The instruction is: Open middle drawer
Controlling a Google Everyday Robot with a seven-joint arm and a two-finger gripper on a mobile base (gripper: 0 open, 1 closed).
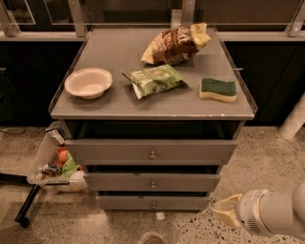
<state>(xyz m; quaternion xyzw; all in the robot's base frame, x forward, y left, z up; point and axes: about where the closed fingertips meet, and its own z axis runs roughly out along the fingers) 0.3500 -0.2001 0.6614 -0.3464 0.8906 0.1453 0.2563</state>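
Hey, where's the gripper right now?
The gripper is at the bottom right of the camera view, off to the right of the middle drawer and lower than it, not touching it.

A speckled tan floor [271,157] filled the lower frame from 3 o'clock round to 9 o'clock. At centre stood a grey cabinet [119,52] with a flat top. Behind it, from 10 to 2 o'clock, ran dark low cupboards [28,81], with metal posts [76,16] and dark glass panes [128,9] above them. A white pole [294,121] leaned at 3 o'clock. A clear plastic bin [43,159] sat against the cabinet's side at 8 o'clock, above a black wheeled leg [26,207]. The light was dim and warm. The gripper [226,213] sat low at 5 o'clock, over the floor.
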